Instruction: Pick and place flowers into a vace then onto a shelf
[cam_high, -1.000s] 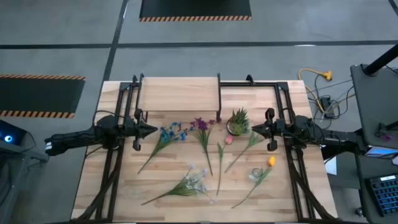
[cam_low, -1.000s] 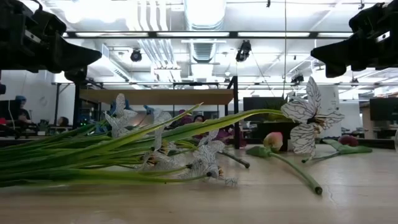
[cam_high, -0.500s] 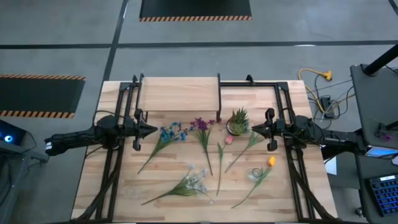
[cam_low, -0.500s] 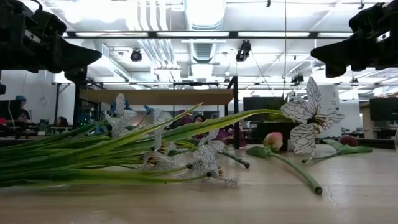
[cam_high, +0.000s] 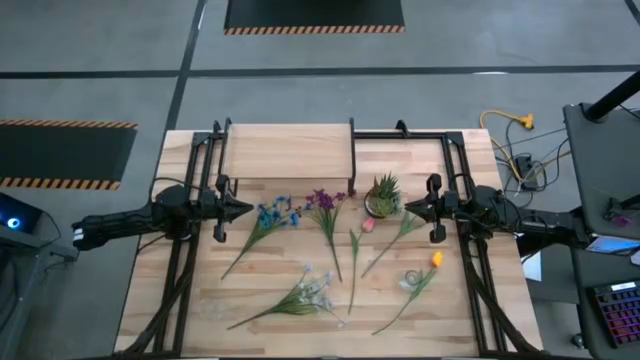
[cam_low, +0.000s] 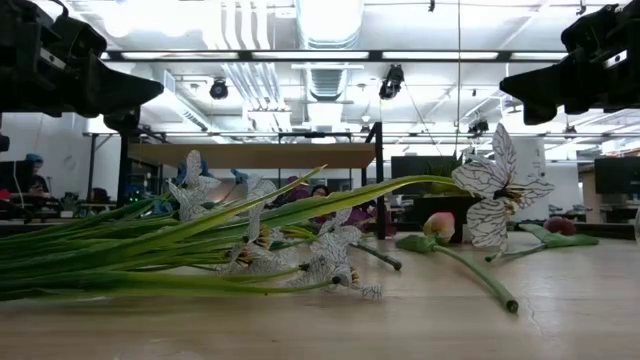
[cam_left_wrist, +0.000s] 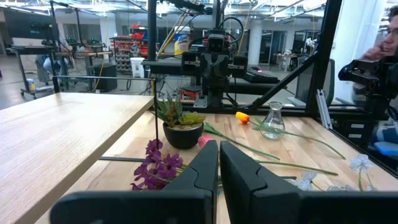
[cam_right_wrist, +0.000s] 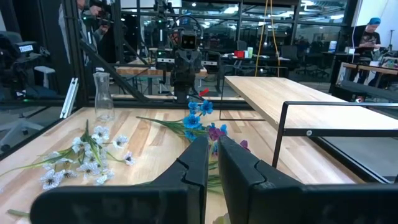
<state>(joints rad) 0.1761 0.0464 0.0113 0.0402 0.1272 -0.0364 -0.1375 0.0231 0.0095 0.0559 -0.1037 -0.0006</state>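
Nothing is changing over the last second: both arms are sitting parked, so the task isn't starting yet. Left gripper (cam_high: 243, 209) is hovering closed and empty at the table's left side; right gripper (cam_high: 405, 208) is mirroring it on the right, fingers nearly together, holding nothing. Thin green plastic-looking flower stems with blue, purple, white, pink and orange fabric blooms (cam_high: 330, 232) are lying loose, fanned across the pale wood-plank tabletop (cam_high: 470, 330) between the arms. Clear glass flask-shaped vase (cam_left_wrist: 272, 121) is standing empty. Light-wood board shelf on thin black metal legs (cam_high: 288, 151) is sitting behind them, with nothing on it.
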